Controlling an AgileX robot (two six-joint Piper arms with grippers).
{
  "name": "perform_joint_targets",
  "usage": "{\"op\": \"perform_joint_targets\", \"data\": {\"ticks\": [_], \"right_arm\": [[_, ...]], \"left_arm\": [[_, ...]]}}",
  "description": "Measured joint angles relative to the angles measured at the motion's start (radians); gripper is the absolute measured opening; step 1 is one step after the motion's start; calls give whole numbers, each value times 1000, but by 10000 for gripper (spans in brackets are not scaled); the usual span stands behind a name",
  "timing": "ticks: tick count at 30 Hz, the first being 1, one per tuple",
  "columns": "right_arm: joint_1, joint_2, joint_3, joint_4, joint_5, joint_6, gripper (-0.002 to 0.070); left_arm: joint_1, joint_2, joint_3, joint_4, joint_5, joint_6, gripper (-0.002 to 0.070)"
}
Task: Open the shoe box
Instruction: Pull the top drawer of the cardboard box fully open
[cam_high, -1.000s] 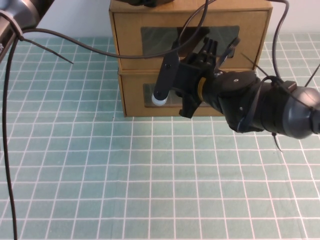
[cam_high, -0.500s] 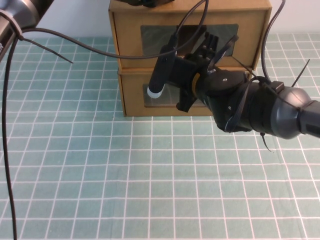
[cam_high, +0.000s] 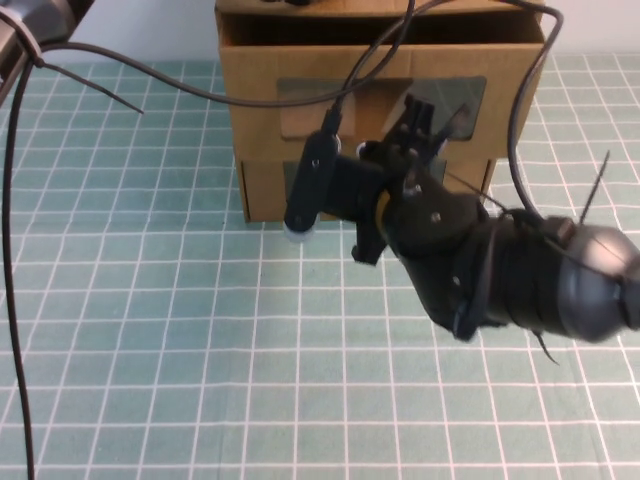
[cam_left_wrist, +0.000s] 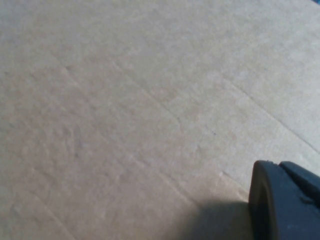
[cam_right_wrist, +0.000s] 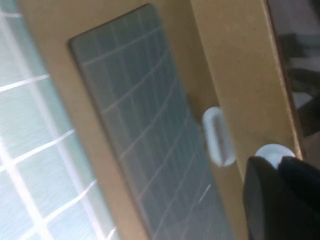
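Two brown cardboard shoe boxes with clear windows are stacked at the back of the table. The upper box's drawer front (cam_high: 300, 100) stands out past the lower box (cam_high: 262, 190), with a dark gap above it. My right gripper (cam_high: 420, 118) is shut against that drawer front. In the right wrist view its dark fingers (cam_right_wrist: 280, 200) sit by a small white knob (cam_right_wrist: 272, 151) beside the window (cam_right_wrist: 140, 125); the hold itself is hidden. My left gripper (cam_left_wrist: 285, 200) rests on plain cardboard (cam_left_wrist: 125, 100), the top of the upper box.
The table wears a green cloth with a white grid (cam_high: 150, 350). Black cables (cam_high: 150, 85) cross from the upper left to the right arm. A black bar with a white tip (cam_high: 300, 225) hangs from the right wrist in front of the lower box.
The right gripper closed at the upper drawer front, then drew back toward the robot. The drawer front slid out with it and now overhangs the lower box.
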Motion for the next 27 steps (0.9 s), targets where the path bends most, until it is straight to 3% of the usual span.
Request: {"op": "perform_joint_targets", "data": {"ticks": [15, 27], "right_arm": [[194, -281, 285, 122, 44, 104, 11], [206, -285, 293, 222, 44, 122, -3]], "left_arm": [[0, 0, -1, -2, 1, -5, -5], [0, 0, -2, -2, 3, -11, -5]]}}
